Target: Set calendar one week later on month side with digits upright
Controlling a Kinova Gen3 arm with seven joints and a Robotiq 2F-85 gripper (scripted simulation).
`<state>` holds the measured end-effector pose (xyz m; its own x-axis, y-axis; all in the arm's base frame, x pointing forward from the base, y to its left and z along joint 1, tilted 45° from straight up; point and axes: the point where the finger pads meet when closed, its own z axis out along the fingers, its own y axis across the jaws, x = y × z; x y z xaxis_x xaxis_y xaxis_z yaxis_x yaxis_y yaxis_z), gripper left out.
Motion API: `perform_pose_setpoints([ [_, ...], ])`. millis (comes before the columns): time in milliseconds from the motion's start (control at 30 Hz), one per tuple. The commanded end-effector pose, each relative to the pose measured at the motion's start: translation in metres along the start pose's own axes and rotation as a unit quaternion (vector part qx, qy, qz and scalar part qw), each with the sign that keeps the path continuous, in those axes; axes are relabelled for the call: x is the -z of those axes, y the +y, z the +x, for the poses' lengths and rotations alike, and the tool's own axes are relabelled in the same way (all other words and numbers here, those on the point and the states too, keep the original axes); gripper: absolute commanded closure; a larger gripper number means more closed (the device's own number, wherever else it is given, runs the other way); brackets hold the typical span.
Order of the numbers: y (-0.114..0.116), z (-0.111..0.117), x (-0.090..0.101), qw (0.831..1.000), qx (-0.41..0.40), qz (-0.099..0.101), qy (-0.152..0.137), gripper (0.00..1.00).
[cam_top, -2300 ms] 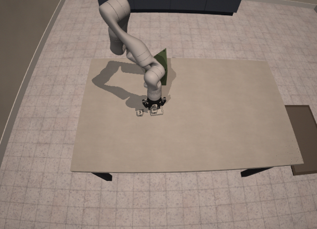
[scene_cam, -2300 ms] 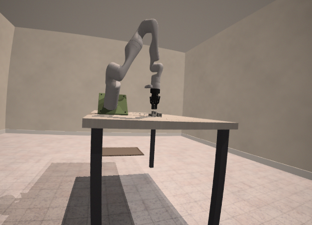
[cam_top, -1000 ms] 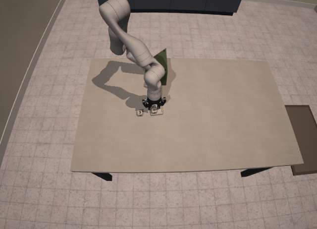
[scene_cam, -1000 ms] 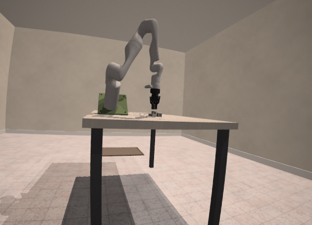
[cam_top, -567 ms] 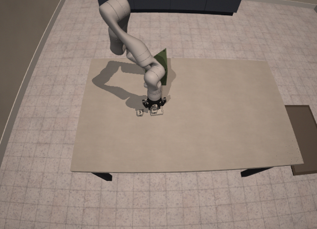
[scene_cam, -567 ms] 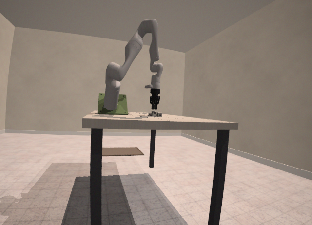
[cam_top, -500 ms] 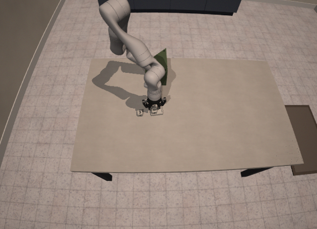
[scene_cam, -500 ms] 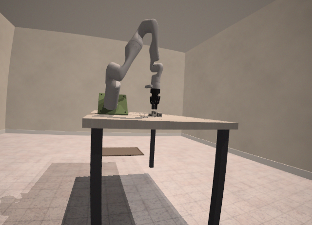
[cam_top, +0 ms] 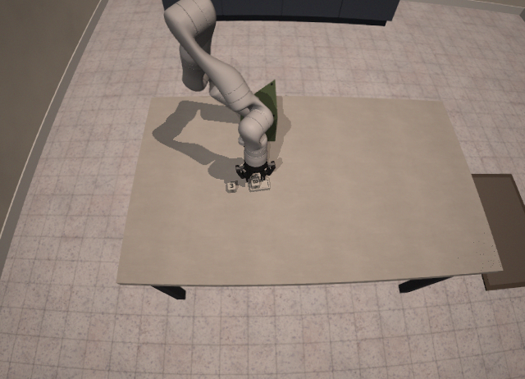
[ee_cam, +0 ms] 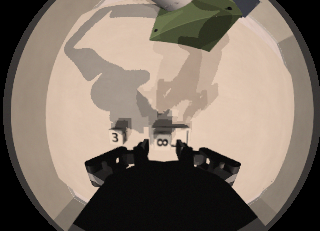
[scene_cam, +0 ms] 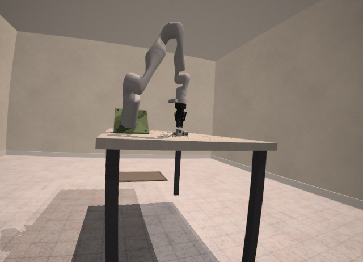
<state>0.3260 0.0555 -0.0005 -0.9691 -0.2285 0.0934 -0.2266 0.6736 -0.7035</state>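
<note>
My gripper (cam_top: 255, 178) (scene_cam: 179, 126) (ee_cam: 162, 145) points down, part open, with nothing between its fingertips. It hangs just above a white cube (cam_top: 255, 182) (scene_cam: 179, 131) in the exterior view; in the wrist view this cube (ee_cam: 162, 140) shows a sideways 8 on top. That cube stands in the left part of the small white tray (cam_top: 265, 185) (ee_cam: 181, 134). A second white cube (cam_top: 230, 187) (scene_cam: 185, 134) (ee_cam: 116, 137) stands on the table left of the tray, apart from it, with a 3 on top. The digits on the cubes' front sides and the month's name cannot be read.
The tray and cubes are on the wide beige table (cam_top: 339, 189) (scene_cam: 187, 145). A green mounting plate (cam_top: 270, 107) (scene_cam: 142, 123) (ee_cam: 195, 28) stands behind them at the arm's base. The arm's shadow falls behind the cubes.
</note>
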Motion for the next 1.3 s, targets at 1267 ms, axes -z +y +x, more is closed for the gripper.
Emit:
perform_pose_setpoints([
  [1267,0.0,-0.001,-0.021,1.0,-0.004,-0.001,0.0,0.54],
])
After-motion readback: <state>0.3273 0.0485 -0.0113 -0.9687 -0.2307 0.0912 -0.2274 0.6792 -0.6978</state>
